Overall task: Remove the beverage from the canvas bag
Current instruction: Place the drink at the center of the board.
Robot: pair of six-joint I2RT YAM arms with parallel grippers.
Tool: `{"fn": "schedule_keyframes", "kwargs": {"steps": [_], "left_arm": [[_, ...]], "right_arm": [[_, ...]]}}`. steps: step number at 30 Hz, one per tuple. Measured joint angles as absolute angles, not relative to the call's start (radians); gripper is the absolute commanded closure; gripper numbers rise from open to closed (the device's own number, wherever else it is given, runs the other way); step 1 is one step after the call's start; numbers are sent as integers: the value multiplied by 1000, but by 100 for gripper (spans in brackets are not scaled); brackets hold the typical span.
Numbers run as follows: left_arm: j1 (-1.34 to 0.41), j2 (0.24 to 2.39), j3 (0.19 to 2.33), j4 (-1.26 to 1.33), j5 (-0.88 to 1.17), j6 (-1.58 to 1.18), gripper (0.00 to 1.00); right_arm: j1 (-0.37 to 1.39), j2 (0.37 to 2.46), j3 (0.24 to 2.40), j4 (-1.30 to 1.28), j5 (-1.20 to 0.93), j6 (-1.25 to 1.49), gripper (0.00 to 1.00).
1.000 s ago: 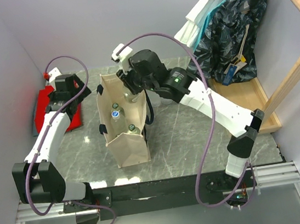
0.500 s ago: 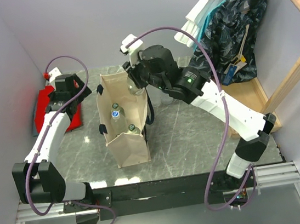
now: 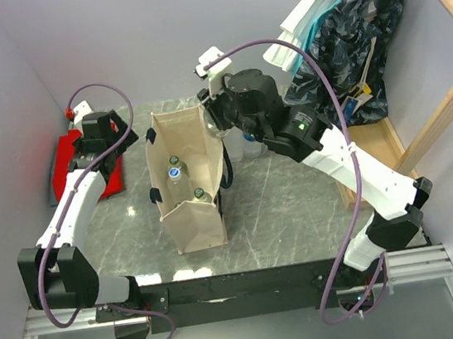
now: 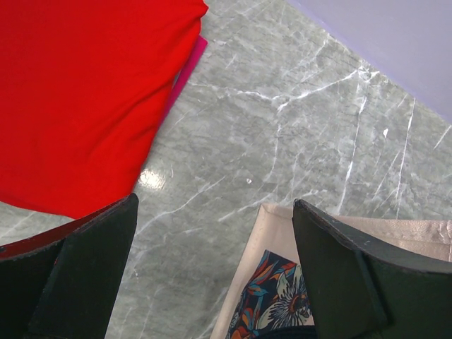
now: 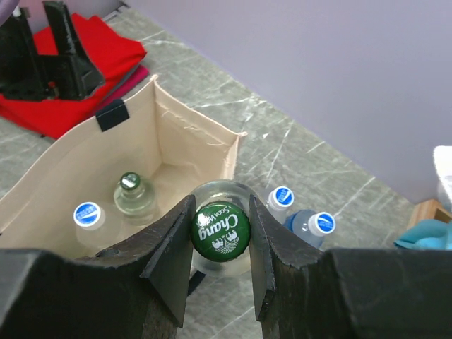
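Right hand [image 5: 220, 236] holds green-capped bottle [image 5: 219, 193], apparently just above the canvas bag [image 5: 178, 141].

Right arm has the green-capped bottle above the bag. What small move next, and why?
Probably carry it right, toward the two blue-capped clear bottles: the right gripper holds the green-capped glass bottle just over the beige canvas bag's rim.

Right gripper [image 5: 220, 239] clamped on the green Chang cap [image 5: 220, 227] of a clear bottle [image 5: 217, 192], held over the right-hand rim of the open canvas bag [image 5: 183, 141]. Inside the bag: a blue-capped bottle [image 5: 86, 214] and two green-capped bottles [image 5: 129, 185], all upright. Two outer bottles [image 5: 282, 197] [image 5: 324, 223] with blue caps stand just beyond the bag on the marble table [image 5: 296, 152]; red cloth [image 5: 106, 49] top left.
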State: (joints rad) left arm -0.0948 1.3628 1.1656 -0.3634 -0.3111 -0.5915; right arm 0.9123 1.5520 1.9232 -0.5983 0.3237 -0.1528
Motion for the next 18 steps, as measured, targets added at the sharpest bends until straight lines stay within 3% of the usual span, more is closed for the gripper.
{"fn": "schedule_keyframes", "kwargs": {"steps": [18], "left_arm": [[-95,1363,1165,-361,-293,-592,4]], "right_arm": [[862,1486,1784,-568,397,-150,100]]}}
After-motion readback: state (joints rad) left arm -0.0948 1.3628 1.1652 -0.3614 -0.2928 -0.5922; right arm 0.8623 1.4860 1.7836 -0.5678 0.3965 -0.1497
